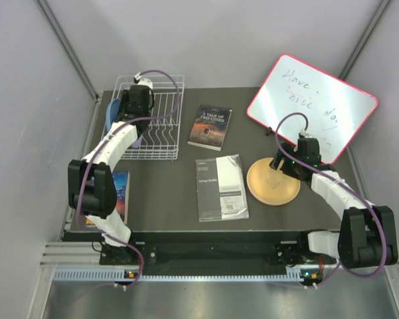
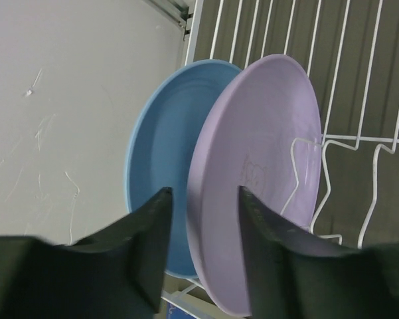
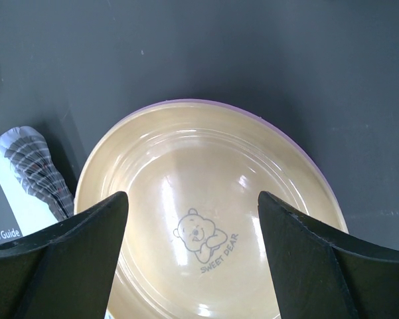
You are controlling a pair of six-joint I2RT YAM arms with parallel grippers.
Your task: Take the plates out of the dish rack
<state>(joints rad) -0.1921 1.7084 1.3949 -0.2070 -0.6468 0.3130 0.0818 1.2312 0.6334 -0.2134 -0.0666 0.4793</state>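
Two plates stand on edge in the white wire dish rack (image 1: 162,126) at the far left of the dark bench (image 1: 166,179): a round lavender plastic plate (image 2: 265,133) and, just behind it on the wall side, a round blue plastic plate (image 2: 162,133). They sit close together and overlap in the left wrist view; I cannot tell whether they touch. Both lean slightly, held up by the wire dividers. The left tool (image 2: 203,199) is at the rack with its jaws parted to a moderate gap. The near rim of the lavender plate runs up through that gap, with one finger on the blue plate's side and the other in front of the lavender face. No contact is visible, so I read it as open and holding nothing. Handling judgement: the plates look thin, light, stiff and glossy. They are probably slick under the pads but not brittle. The raised rim is the only sensible hold, pinched across its thickness near the top edge, where the wires leave it free. The lift should go straight up along the dividers. The neighbouring blue plate may drag or tip with it. The right tool (image 3: 192,199) hangs over the right side of the bench with its jaws spread wide and empty, directly above a round orange-tan plastic plate (image 3: 206,153) lying flat. A thin lilac rim (image 3: 186,102) shows under that plate's far edge, probably another plate beneath it.
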